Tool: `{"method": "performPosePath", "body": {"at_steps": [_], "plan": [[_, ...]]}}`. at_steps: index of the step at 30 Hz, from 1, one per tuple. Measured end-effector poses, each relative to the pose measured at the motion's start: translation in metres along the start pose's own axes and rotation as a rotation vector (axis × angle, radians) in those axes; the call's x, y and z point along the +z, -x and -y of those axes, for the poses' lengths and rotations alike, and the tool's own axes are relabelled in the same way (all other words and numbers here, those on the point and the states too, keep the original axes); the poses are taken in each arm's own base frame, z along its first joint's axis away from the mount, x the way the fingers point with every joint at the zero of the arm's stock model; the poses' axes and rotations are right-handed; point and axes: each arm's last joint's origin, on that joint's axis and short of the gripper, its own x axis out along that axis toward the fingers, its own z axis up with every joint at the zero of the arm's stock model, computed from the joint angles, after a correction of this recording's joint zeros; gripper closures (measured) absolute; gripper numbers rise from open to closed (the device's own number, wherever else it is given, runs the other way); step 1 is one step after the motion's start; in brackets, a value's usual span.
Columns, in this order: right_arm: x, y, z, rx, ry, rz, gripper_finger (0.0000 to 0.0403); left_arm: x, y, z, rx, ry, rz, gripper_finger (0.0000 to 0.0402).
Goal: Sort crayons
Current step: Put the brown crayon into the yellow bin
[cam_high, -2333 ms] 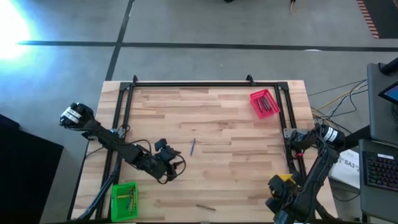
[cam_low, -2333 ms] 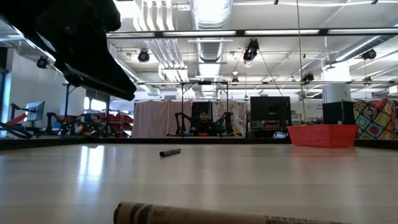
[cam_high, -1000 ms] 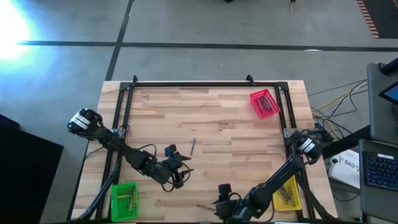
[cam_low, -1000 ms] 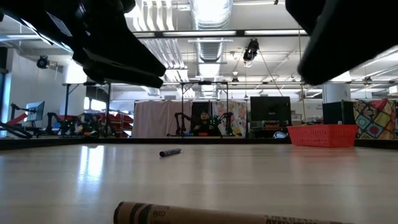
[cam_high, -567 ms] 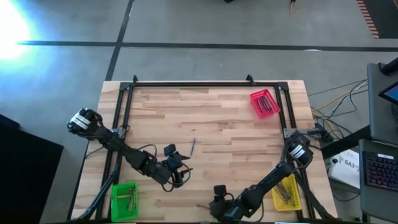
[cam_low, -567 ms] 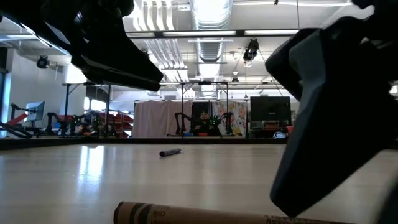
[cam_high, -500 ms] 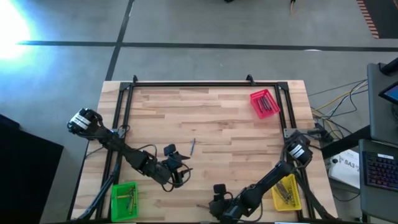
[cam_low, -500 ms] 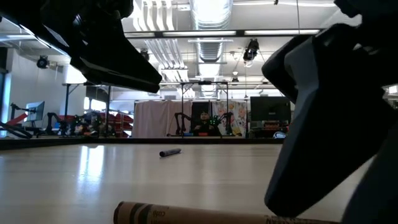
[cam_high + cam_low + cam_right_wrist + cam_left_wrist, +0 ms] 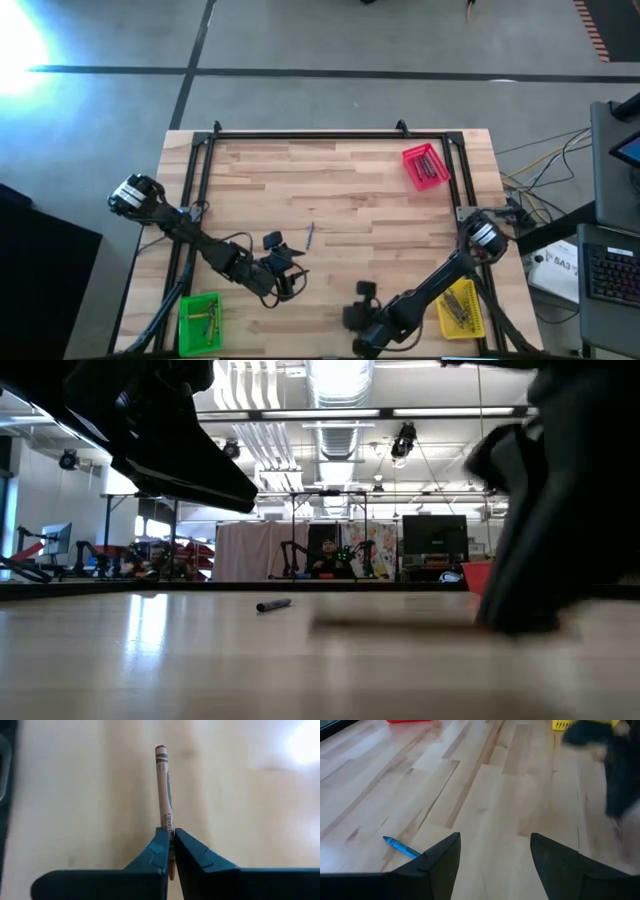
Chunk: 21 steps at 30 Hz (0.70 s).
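Note:
My right gripper (image 9: 170, 831) is shut on a brown crayon (image 9: 162, 785) near the table's front edge, right of the middle (image 9: 358, 305). In the low view this crayon is a blurred level streak (image 9: 400, 623) beside the blurred gripper (image 9: 540, 560). A blue crayon (image 9: 310, 235) lies flat on the wood at mid-table (image 9: 273, 604). My left gripper (image 9: 492, 840) stands open just near and left of it (image 9: 288, 262), holding nothing. My right gripper pinches the brown crayon's paper-wrapped shaft (image 9: 167, 822) between its two fingertips, nearer one end than the middle. Most of the crayon sticks out past one side of the fingers, and a short end (image 9: 171, 870) shows on the other. It casts a thin shadow on the wood.
A red tray (image 9: 425, 166) with crayons stands at the far right. A green tray (image 9: 199, 322) sits at the near left corner and a yellow tray (image 9: 460, 308) at the near right, beside my right arm. A black frame (image 9: 330, 133) edges the table.
My right gripper has come down at the near edge over the brown crayon and shut on it. It has then gone a little toward the far and right edges with the crayon, which has left its place right in front of the low camera.

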Motion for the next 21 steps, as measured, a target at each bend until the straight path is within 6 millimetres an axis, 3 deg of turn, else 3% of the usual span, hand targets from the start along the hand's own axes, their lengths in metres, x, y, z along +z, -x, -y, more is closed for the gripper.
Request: {"method": "performPosePath", "body": {"at_steps": [4, 11, 17, 21], "plan": [[0.003, 0.042, 0.015, -0.170, -0.197, -0.010, 0.0391, 0.000, -0.002, -0.003, 0.014, 0.000, -0.007, 0.0178], [-0.024, 0.112, 0.038, -0.396, -0.541, -0.206, 0.0391, 0.004, -0.016, -0.018, 0.078, 0.066, -0.015, 0.0178], [-0.048, 0.156, 0.033, -0.428, -0.730, -0.325, 0.0391, -0.003, -0.035, -0.033, 0.152, 0.080, -0.049, 0.0178], [-0.066, 0.174, 0.022, -0.424, -0.792, -0.431, 0.0391, -0.006, -0.045, -0.042, 0.191, 0.084, -0.073, 0.0178]]}}
